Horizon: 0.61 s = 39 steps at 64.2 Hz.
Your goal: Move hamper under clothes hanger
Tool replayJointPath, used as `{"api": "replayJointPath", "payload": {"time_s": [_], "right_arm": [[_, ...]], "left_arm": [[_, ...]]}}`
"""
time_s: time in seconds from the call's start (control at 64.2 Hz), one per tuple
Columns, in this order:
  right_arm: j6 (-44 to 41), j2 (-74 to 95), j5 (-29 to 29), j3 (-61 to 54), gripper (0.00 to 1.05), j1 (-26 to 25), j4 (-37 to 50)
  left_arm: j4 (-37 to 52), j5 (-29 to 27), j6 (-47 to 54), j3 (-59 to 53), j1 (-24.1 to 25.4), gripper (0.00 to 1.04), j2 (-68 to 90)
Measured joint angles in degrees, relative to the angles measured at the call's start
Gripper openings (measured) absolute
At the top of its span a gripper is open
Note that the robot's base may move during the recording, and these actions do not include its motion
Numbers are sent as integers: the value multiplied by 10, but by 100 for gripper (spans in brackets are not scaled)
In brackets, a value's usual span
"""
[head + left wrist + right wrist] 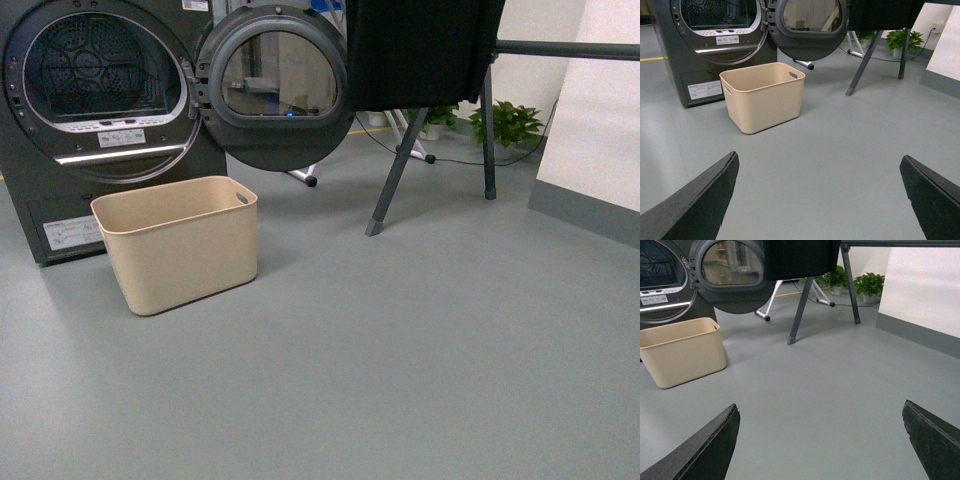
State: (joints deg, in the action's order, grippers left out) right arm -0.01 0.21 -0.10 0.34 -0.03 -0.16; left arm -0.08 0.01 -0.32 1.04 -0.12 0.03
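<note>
Nearest, in the left wrist view, the left tool has its two dark fingers spread wide with only grey floor between them. The right tool stands the same way in its own view, jaws wide apart and gripping nothing.

Farther out, the hamper stands upright on the floor, mouth up. It is directly in front of the dark grey dryer and below the edge of the dryer's round door, which is swung open. Over the hamper's rim only bare beige inner walls show; the bottom is out of sight. Its long axis runs across the front view from left to right, with the right end turned a little farther away. A slot handle shows in that right short side.

The dryer's drum is open, and its perforated metal back wall is visible.

To the right of the hamper and apart from it is the clothes hanger, on slanted legs. A dark cloth hangs from it, and its round bar runs off to the right. The hamper is to the left of those legs, not beneath the bar.

Farthest back, green potted plants sit by the wall.
</note>
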Motion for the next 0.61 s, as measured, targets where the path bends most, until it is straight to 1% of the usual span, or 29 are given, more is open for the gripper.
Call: {"api": "replayJointPath", "payload": {"time_s": [0.607], "right_arm": [[0,0,0,0,97,0,0]], "left_arm": [[0,0,0,0,0,98,0]]}}
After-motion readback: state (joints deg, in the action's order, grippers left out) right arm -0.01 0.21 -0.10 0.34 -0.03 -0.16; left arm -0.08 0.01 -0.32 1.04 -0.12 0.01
